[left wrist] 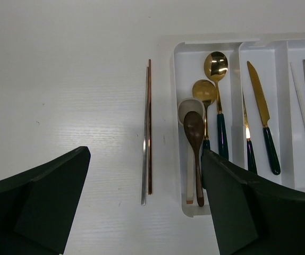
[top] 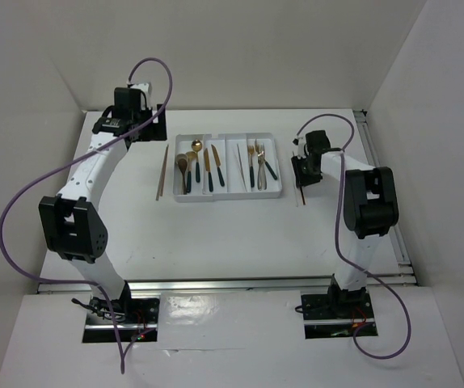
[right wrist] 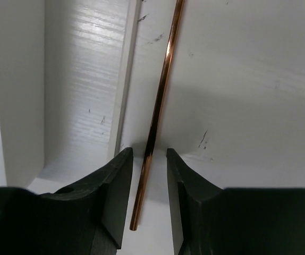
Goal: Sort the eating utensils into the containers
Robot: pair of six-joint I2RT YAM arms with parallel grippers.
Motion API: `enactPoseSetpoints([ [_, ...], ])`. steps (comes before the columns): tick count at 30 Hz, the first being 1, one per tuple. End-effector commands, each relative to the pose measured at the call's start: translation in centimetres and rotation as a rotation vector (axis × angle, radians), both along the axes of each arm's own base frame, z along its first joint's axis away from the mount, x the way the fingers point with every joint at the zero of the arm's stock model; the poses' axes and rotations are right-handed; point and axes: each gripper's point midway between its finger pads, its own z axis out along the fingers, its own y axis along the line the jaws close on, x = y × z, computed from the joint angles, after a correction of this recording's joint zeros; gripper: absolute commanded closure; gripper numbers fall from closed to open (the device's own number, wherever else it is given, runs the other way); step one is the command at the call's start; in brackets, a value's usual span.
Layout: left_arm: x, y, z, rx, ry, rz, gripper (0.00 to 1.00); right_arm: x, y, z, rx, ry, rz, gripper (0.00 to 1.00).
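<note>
Just right of the tray (top: 230,196), we see the right gripper (right wrist: 148,152) low over the table (top: 216,242). Its jaws are narrowed to either side of a copper chopstick (right wrist: 166,69) that lies flat there, and a thin gap shows on each side, so nothing is pinched. Left of the tray, the left gripper (left wrist: 144,154) hovers with jaws spread wide above a pair of chopsticks (left wrist: 148,127) lying side by side on the table, just outside the compartment holding spoons (left wrist: 216,69)
</note>
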Motion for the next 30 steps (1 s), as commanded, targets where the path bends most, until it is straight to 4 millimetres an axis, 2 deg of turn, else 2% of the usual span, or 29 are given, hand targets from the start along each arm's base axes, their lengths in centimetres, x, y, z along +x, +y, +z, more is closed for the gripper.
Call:
enactPoseSetpoints([
  [1, 0.9, -0.1, 1.5, -0.014, -0.037, -0.004, 0.00, 1.7, -0.3, -0.1, -0.039, -0.040, 0.001, 0.61],
  [6, 0.9, -0.3, 1.5, -0.019, -0.036, -0.011, 0.00, 0.9, -0.3, -2.3, -0.065, 0.005, 0.012, 0.61],
  [13, 1.3, 0.2, 1.8, -0.020, -0.046, -0.002, 0.00, 0.5, -0.2, -2.7, -0.059, 0.025, 0.017, 0.66],
  [15, 1.4, 0.1, 1.4, -0.019, -0.037, -0.002, 0.00, -0.2, -0.1, -3.3, -0.052, 0.057, 0.023, 0.73],
  [16, 1.5, 0.6, 1.4, -0.019, -0.037, 0.007, 0.00, -0.2, -0.1, -3.3, -0.051, 0.058, 0.023, 0.86],
  [18, 1.6, 0.6, 1.8, -0.020, -0.046, 0.007, 0.00, -0.9, 0.1, -4.0, -0.043, 0.087, 0.029, 0.98],
  [21, 1.6, 0.6, 1.8, -0.020, -0.046, 0.007, 0.00, -2.0, -0.1, -4.6, -0.046, 0.121, 0.029, 1.00],
  [24, 1.6, 0.6, 1.8, -0.012, -0.046, 0.001, 0.00, -1.8, -0.4, -4.0, -0.058, 0.098, 0.012, 1.00],
  [26, 1.6, 0.6, 1.8, -0.012, -0.046, 0.001, 0.00, -1.1, -0.7, -2.7, -0.072, 0.054, -0.008, 1.00],
  [28, 1.6, 0.4, 1.8, -0.025, -0.045, 0.000, 0.00, 0.5, -0.8, -0.6, -0.075, -0.007, -0.036, 1.00],
  [30, 1.5, 0.4, 2.0, -0.035, -0.056, 0.006, 0.00, 3.0, -0.6, 3.5, -0.052, -0.115, -0.074, 1.00],
])
